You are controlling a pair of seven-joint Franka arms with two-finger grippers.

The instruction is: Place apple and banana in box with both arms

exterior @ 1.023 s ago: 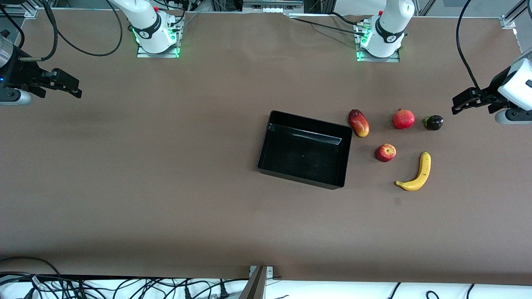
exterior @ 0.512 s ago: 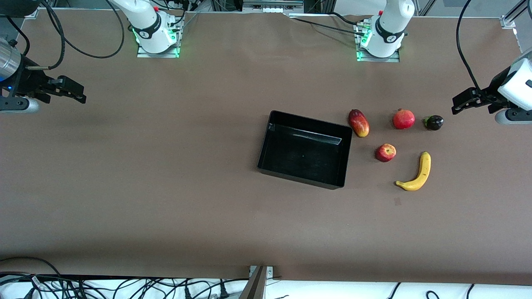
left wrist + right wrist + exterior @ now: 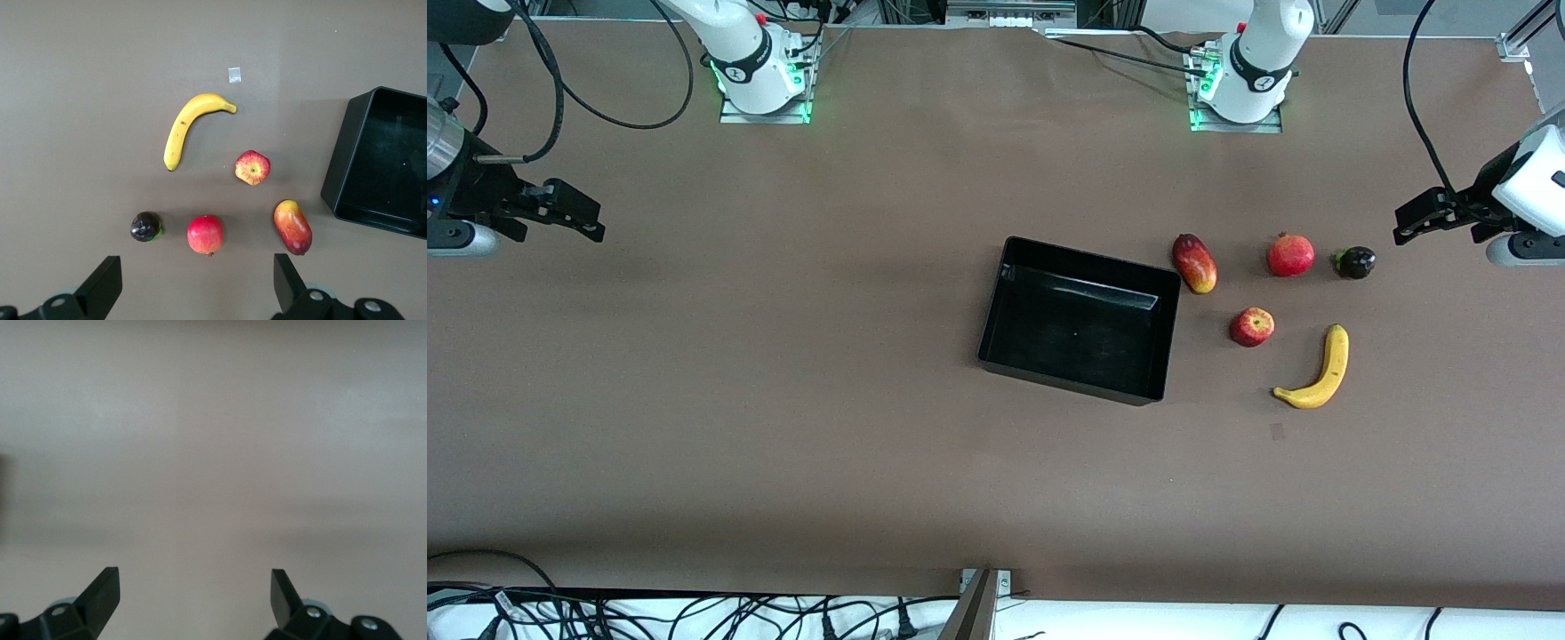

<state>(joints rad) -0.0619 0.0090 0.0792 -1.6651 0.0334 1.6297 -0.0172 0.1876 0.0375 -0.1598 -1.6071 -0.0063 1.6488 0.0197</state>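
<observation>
Resting on the brown tabletop [image 3: 783,400], the black box [image 3: 1079,320] lies with nothing in it, a little toward the left arm's end from the middle. Five fruits lie beside it, all toward the left arm's end. The mango [image 3: 1194,263] lies just beside the box's corner. The pomegranate [image 3: 1290,255] and a small dark purple fruit [image 3: 1355,262] continue a row from the mango toward the left arm's end. The apple [image 3: 1252,326] sits nearer to the front camera than that row, between the mango and the pomegranate and near the box's short wall, dimple upward. The banana [image 3: 1316,373] lies nearest to the front camera, just beside the apple and apart from it, its curve bowed toward the left arm's end. None of the fruits touch one another.

The left tool [image 3: 1414,222] hangs in the air at the left arm's end of the tabletop, close to the dark purple fruit; in the left wrist view its fingers [image 3: 103,287] stand wide apart and hold nothing, with the fruits and the box spread below. The right tool [image 3: 578,213] hangs over bare tabletop at the right arm's end, well apart from box and fruit; in the right wrist view its fingers [image 3: 100,590] are likewise spread apart and hold nothing.
</observation>
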